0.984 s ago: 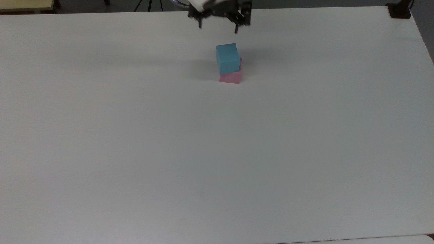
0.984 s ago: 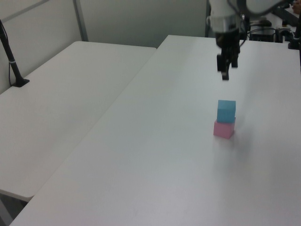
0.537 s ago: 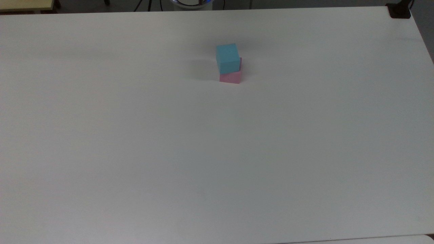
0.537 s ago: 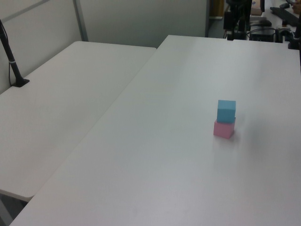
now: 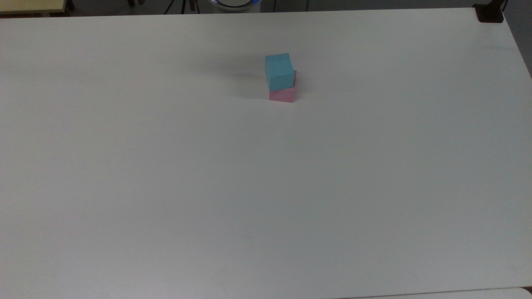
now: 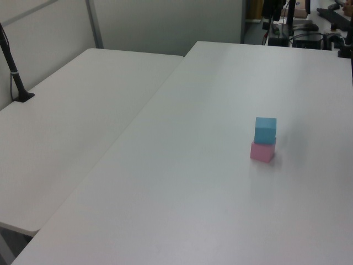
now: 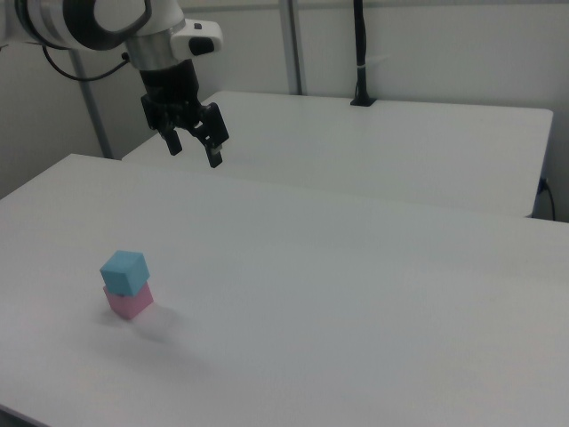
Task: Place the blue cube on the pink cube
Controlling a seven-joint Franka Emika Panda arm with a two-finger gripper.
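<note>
Right view, item 1: the gripper is seen raised well above the white table, hanging from the white arm at the right view's upper left. Its 2 black fingers are spread apart with nothing between them.

Item 2: the blue cube is set on top of the pink cube, the 2 touching and forming a stack of 2 on the table. The stack lies well apart from the fingers, below them and toward the right view's lower left; no contact is shown.

Top view: the blue cube is seen slightly turned and offset toward the top view's left on the pink cube, so that a strip of pink shows at the blue cube's right edge. A faint shadow is cast on the table to the top view's left of the stack.

Left view: the blue cube is recorded upright over the pink cube, on the larger of 2 adjoining tables. A second table abuts on the left view's left, with a black post at its far edge.
</note>
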